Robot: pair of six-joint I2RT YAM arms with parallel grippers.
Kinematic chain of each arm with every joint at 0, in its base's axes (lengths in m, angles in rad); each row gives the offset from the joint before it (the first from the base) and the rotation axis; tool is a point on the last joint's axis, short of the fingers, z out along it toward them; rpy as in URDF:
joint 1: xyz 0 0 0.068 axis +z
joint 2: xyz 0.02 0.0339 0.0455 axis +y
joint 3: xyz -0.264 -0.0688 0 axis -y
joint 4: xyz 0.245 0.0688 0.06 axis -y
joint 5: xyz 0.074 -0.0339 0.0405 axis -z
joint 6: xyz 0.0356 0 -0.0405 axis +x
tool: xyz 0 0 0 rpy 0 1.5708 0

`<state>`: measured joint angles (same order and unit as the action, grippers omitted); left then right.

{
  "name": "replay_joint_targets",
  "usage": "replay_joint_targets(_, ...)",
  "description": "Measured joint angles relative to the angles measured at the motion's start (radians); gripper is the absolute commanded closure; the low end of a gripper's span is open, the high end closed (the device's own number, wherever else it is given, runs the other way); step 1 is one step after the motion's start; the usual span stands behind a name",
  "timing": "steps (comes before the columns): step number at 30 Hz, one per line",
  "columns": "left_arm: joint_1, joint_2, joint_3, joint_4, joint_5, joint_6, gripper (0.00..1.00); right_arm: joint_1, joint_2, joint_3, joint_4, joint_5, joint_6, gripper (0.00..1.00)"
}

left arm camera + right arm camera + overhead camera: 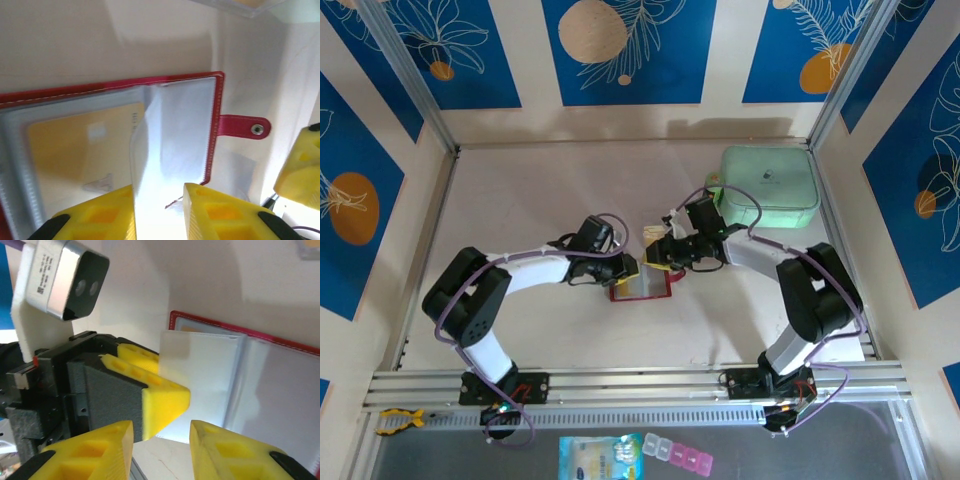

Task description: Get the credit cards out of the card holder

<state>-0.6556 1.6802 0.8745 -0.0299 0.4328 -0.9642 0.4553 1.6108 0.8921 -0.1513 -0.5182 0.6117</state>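
The card holder (642, 297) lies open on the table between both arms, red border (150, 82) up and snap tab (245, 127) sticking out to the side. A tan-gold credit card (85, 145) sits inside a greyish clear pocket. One clear pocket leaf (175, 125) stands up off the holder and runs between the fingers of my left gripper (159, 210), whose jaws stand apart. My right gripper (161, 445) hovers open at the holder's (225, 325) edge, the leaf's edge and table showing between its fingers. It sits close to the left gripper's fingertip (165, 395). From above, the left gripper (628, 268) and the right gripper (665, 258) nearly meet.
A big mint green case (770, 185) stands at the back right, close behind the right arm. A small tan and white flat thing (651, 232) lies just behind the right gripper. Aluminium rails (640, 385) run along the near edge, and walls close the other sides.
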Motion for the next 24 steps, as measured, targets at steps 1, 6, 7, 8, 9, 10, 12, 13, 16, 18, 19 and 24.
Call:
replay_joint_targets(1,-0.003,0.0,0.006,0.0,0.003,0.0,0.7,-0.005,-0.015,-0.007,-0.003,0.01,0.002,0.64)
replay_joint_targets(6,-0.018,0.003,0.04,0.001,0.011,0.0,0.65,-0.038,-0.096,-0.045,-0.023,0.054,0.007,0.63)
replay_joint_targets(7,-0.021,0.007,0.05,0.0,0.013,0.001,0.63,-0.045,-0.109,-0.051,-0.026,0.061,0.007,0.63)
replay_joint_targets(8,-0.025,0.013,0.06,0.001,0.013,-0.001,0.62,-0.052,-0.123,-0.058,-0.029,0.068,0.007,0.63)
replay_joint_targets(9,-0.029,0.018,0.069,0.001,0.013,-0.002,0.61,-0.059,-0.136,-0.064,-0.032,0.073,0.007,0.62)
replay_joint_targets(10,-0.032,0.022,0.076,0.002,0.012,-0.003,0.6,-0.064,-0.146,-0.069,-0.036,0.076,0.007,0.62)
replay_joint_targets(12,-0.041,0.034,0.091,0.008,0.012,-0.005,0.59,-0.077,-0.171,-0.077,-0.053,0.083,0.006,0.61)
replay_joint_targets(13,-0.044,0.041,0.097,0.013,0.013,-0.005,0.58,-0.081,-0.18,-0.079,-0.06,0.086,0.006,0.61)
replay_joint_targets(16,-0.053,0.078,0.122,0.031,0.013,-0.008,0.58,-0.09,-0.211,-0.089,-0.087,0.102,0.0,0.61)
replay_joint_targets(18,-0.057,0.106,0.135,0.047,0.013,-0.008,0.58,-0.094,-0.236,-0.094,-0.107,0.109,-0.002,0.61)
replay_joint_targets(19,-0.058,0.113,0.137,0.053,0.013,-0.01,0.58,-0.096,-0.245,-0.097,-0.115,0.113,-0.003,0.6)
replay_joint_targets(24,-0.06,0.153,0.15,0.07,0.021,-0.024,0.55,-0.096,-0.278,-0.1,-0.155,0.13,-0.01,0.6)
